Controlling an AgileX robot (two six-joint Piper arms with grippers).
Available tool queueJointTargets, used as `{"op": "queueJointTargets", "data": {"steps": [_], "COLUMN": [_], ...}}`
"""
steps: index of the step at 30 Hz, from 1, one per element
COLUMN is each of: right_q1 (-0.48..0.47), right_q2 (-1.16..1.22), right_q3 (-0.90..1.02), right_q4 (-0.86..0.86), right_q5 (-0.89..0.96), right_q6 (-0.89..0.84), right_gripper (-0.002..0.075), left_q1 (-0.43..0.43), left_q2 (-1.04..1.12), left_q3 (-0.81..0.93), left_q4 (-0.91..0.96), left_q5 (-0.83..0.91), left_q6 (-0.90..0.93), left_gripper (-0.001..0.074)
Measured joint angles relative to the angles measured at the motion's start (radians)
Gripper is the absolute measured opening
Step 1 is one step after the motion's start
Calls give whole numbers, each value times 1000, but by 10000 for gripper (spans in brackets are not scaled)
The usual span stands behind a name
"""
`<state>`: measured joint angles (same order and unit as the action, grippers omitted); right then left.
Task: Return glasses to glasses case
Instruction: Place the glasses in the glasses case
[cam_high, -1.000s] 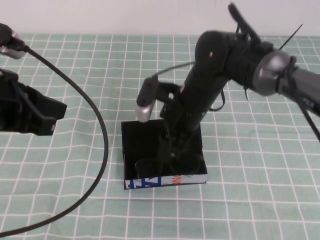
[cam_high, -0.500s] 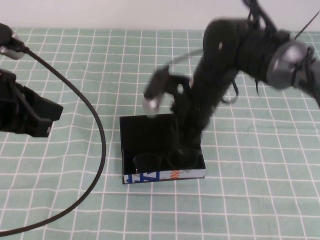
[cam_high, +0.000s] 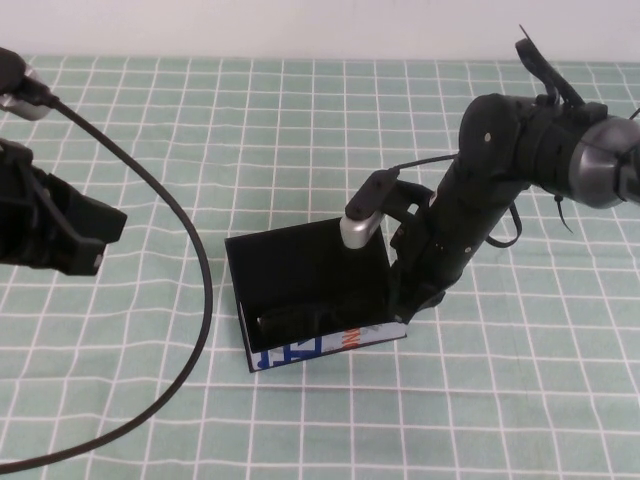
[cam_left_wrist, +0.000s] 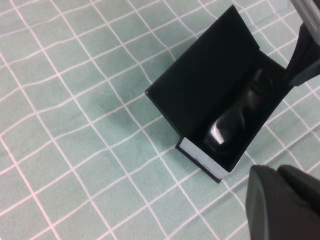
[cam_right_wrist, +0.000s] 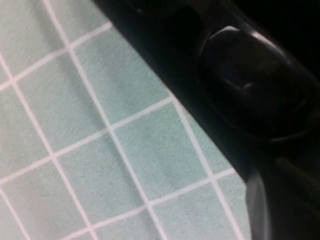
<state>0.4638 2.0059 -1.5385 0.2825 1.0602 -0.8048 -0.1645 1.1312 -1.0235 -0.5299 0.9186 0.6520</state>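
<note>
The black glasses case (cam_high: 300, 270) lies open mid-table, turned askew, its white printed front edge (cam_high: 330, 343) facing me. The black glasses (cam_high: 300, 320) lie inside it near that front edge; their dark lenses show in the left wrist view (cam_left_wrist: 232, 122) and the right wrist view (cam_right_wrist: 255, 95). My right gripper (cam_high: 410, 303) is down at the case's right front corner, outside the wall, not holding the glasses. My left gripper (cam_high: 85, 250) hangs shut and empty at the far left, well clear of the case (cam_left_wrist: 215, 80).
A green checked cloth (cam_high: 500, 400) covers the table. The left arm's black cable (cam_high: 205, 290) loops across the cloth left of the case. A white wall runs along the table's back edge.
My right gripper has come out of the case and moved right to its corner, leaving the glasses inside. The case has turned and slid a little. The left arm has not moved.
</note>
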Motion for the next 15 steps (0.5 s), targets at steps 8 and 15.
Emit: {"op": "queueJointTargets", "data": {"steps": [8, 15], "right_q1": [-16, -100], "right_q2": [-27, -18], "right_q3": [-2, -10], "right_q4": [4, -11], "right_q5": [-53, -69], "right_q6": [16, 71], "right_gripper": [-11, -11], "left_q1": [0, 0], "left_q2": [0, 0], "left_q3": [0, 32], "left_q4": [-26, -44], "left_q5": [0, -4], "left_q6": [0, 2], "left_gripper": [-6, -6]}}
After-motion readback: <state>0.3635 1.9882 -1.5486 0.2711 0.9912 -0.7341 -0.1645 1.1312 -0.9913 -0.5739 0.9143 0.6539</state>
